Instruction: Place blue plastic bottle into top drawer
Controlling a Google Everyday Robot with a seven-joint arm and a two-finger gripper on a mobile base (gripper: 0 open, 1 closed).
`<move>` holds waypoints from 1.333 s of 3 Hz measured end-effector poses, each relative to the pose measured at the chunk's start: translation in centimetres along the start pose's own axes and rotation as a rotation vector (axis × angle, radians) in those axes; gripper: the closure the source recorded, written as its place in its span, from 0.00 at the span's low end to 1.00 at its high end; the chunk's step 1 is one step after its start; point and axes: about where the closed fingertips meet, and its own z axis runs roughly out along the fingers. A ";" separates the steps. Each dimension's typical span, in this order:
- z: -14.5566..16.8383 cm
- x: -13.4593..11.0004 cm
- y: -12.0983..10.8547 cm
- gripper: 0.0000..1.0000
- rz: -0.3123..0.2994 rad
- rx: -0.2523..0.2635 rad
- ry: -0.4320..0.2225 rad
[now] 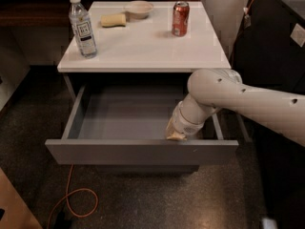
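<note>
The blue plastic bottle [81,26], clear with a white cap and a dark-and-white label, stands upright on the left of the white cabinet top [143,46]. The top drawer [138,149] is pulled open below it and its grey inside shows nothing in it. My gripper [175,135] reaches down inside the drawer at its front right, just behind the drawer front, far from the bottle. The white arm comes in from the right.
A red soda can [180,18], a small bowl [138,8] and a yellow sponge [113,20] sit at the back of the cabinet top. An orange cable [71,194] lies on the dark floor in front of the cabinet. A dark wall stands to the right.
</note>
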 end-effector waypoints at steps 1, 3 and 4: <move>-0.2 -0.1 -0.1 0.98 -0.005 0.004 0.001; -3.4 -1.3 -1.8 0.51 -0.062 0.050 -0.012; -6.9 -3.7 -5.6 0.22 -0.083 0.078 -0.102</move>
